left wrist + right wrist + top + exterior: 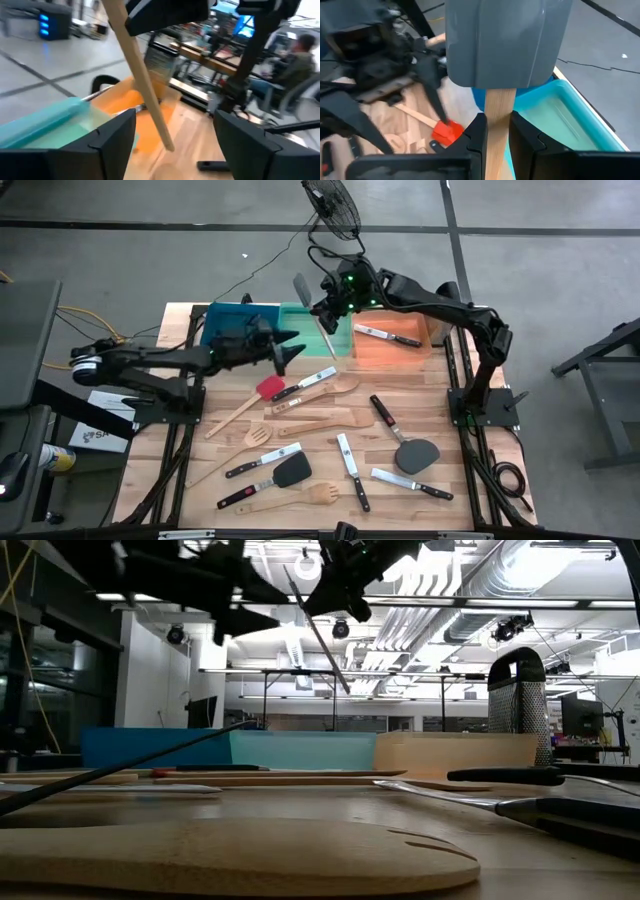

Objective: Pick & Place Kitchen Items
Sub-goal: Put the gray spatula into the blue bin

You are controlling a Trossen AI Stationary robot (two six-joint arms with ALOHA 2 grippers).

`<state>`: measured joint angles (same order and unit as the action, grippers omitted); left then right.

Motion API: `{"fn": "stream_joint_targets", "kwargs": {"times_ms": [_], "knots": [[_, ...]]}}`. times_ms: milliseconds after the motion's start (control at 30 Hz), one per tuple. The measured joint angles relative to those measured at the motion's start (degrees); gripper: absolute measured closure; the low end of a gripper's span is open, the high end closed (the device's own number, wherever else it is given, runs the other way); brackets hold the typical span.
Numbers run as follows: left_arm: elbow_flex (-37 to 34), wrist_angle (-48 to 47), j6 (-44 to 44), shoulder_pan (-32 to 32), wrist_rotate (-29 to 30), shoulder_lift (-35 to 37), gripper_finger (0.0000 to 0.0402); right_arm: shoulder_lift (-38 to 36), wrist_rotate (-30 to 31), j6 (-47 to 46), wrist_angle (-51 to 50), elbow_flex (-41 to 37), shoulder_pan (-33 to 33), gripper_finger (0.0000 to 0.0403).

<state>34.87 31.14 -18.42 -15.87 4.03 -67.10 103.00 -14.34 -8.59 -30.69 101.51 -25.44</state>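
Observation:
My right gripper [325,310] hangs over the green bin [310,332], shut on a spatula with a grey head [300,288] and a pale wooden handle [320,635]. My left gripper [293,352] is open and empty, in the air just left of the handle's free end; in the left wrist view the handle [145,85] crosses in front of its fingers. The other kitchen items lie flat on the wooden table: a red-headed spatula [268,388], wooden spoons and spatulas [310,420], black-handled knives [352,470] and black turners [290,470]. My right gripper pinches the spatula's wooden handle [499,107] between its two fingers [476,135], close below the grey head [507,40]. The fingers lie across the handle. The spatula is lifted clear and tilted, head up, its free handle end [331,352] hanging down over the green bin.
A blue bin [235,320], the green bin and an orange bin [395,345] stand in a row at the table's far edge. A knife [388,335] lies in the orange bin. A fan [332,205] stands behind the table. A person [300,55] sits beyond it.

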Motion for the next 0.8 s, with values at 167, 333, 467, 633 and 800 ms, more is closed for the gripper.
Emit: {"fn": "stream_joint_targets", "kwargs": {"times_ms": [167, 333, 467, 633, 800], "knots": [[3.6, -0.1, -0.1, -3.9, -4.9, -3.8, 0.0132, -1.1, -2.8, 1.3, 1.7, 0.0, -0.7, 0.036], [5.7, 1.4, -1.1, -6.9, -9.7, -6.4, 0.0132, -1.8, -7.7, 1.7, 4.9, 0.0, -1.4, 0.036], [8.7, 2.7, -1.5, -7.8, -15.0, -8.0, 0.0132, -1.7, -9.8, 4.5, 6.8, 0.0, -1.3, 0.036], [11.3, 2.1, -1.1, -7.8, -15.7, -9.8, 0.0132, -1.7, -10.2, 5.4, 9.7, 0.0, -0.7, 0.036], [12.1, 1.5, -1.5, -7.8, -16.3, -10.6, 0.014, -1.7, -10.3, 5.4, 10.4, 0.0, -0.8, 0.036]]}}
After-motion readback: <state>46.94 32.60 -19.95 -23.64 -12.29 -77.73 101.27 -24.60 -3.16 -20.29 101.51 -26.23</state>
